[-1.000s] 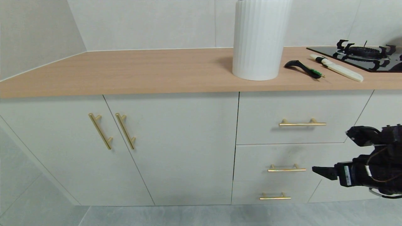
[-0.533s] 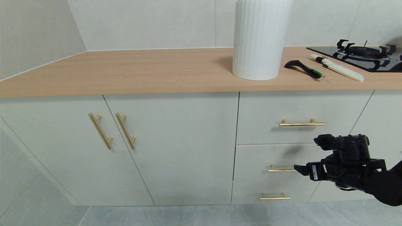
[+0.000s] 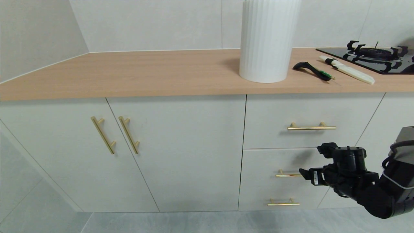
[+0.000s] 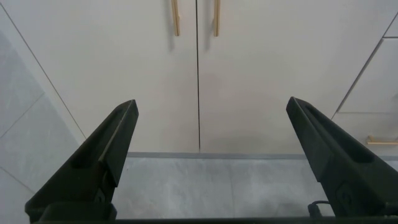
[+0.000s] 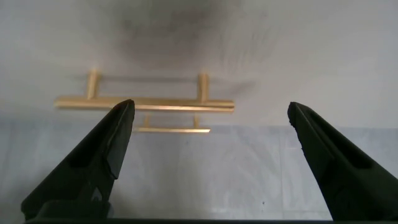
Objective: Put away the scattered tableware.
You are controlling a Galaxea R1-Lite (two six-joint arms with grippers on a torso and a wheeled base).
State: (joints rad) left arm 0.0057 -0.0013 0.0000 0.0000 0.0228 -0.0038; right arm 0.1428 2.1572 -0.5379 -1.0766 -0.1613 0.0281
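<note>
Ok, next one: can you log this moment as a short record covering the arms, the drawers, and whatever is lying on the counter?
right jaws: open, in front of the middle drawer handle, not closed on it
left jaws: open, low, facing the cabinet doors
drawers: all three shut
counter: tall white ribbed container; black tool with green tip and white knife lying between container and stove
put away so far: nothing, both utensils are on the counter

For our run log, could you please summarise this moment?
right hand: open, facing middle drawer handle | left hand: open | knife, black utensil: on counter
</note>
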